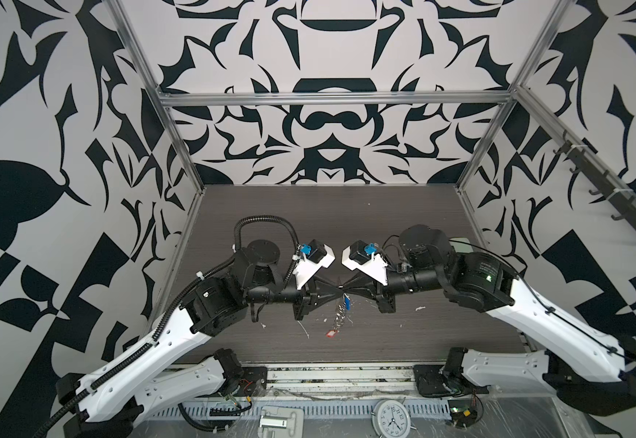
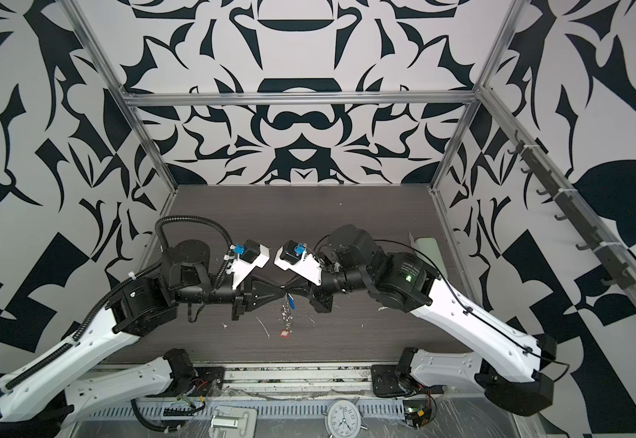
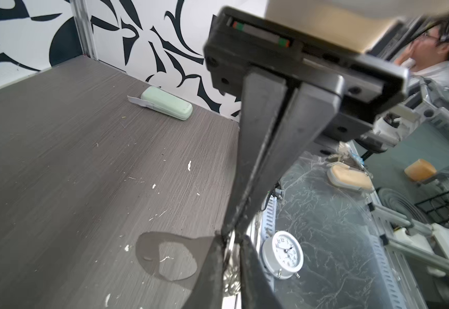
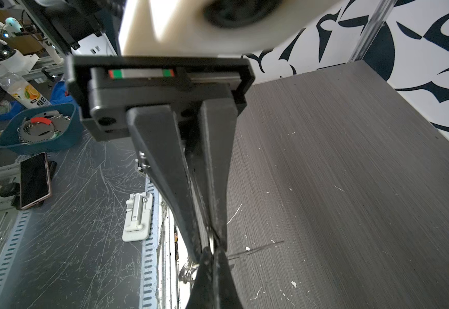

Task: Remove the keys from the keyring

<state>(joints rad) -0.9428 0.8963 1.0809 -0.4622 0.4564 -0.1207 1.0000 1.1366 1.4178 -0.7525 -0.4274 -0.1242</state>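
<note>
**Keyring hangs straight below 2 meeting fingertips**

The right gripper (image 1: pixel 348 292) pinches the top of the keyring (image 1: pixel 339 316), fingers pressed together; the left gripper (image 1: pixel 334 291) meets it tip to tip, fingers a narrow slit apart around that spot, grip unclear. The chain's long axis runs straight down from both tips: blue-tagged key (image 1: pixel 345 302) just beneath, red-tagged key (image 1: pixel 331 334) lowest. Neither arm is nearer

The dark grey wood-grain surface (image 3: pixel 57 160) looks matt and scuffed. The pale-green oblong plastic case (image 3: pixel 168 103) is smooth, satin. The silver metal ring chain (image 1: pixel 339 316) glints; its red tag (image 1: pixel 331 334) looks plastic.
</note>
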